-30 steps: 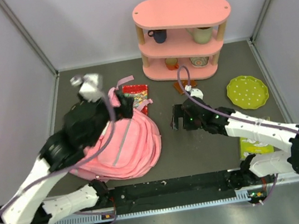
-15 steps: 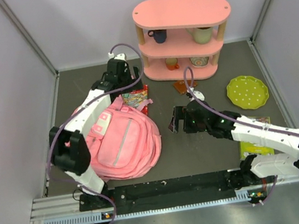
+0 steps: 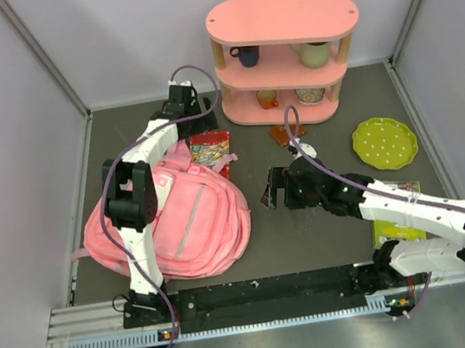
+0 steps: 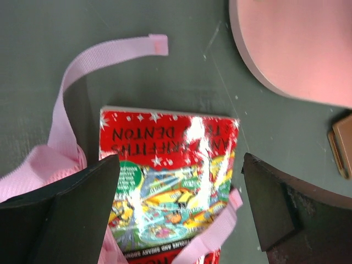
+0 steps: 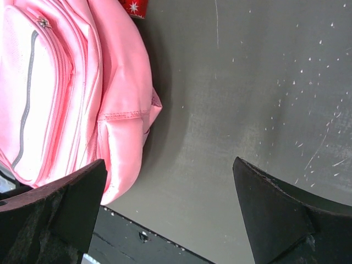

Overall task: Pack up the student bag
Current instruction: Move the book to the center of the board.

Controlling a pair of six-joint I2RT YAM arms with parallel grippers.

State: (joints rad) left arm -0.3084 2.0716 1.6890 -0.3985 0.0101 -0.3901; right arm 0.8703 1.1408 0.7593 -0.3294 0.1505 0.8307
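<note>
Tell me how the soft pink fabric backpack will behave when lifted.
Likely floppy: the soft pink fabric backpack lies slumped and creased. Its loose webbing strap curls, so it would probably sag and swing. Glossy cloth may slip.

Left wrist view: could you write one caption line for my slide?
Open left fingers above a red book and a pink bag strap, near the pink shelf.

The left gripper (image 4: pixel 179 181) hangs with its jaws wide apart over a red picture book (image 4: pixel 170 159) lying between them, with a pink strap (image 4: pixel 104 55) curling ahead to its left and a pink shelf (image 4: pixel 297 49) ahead to its right.
</note>
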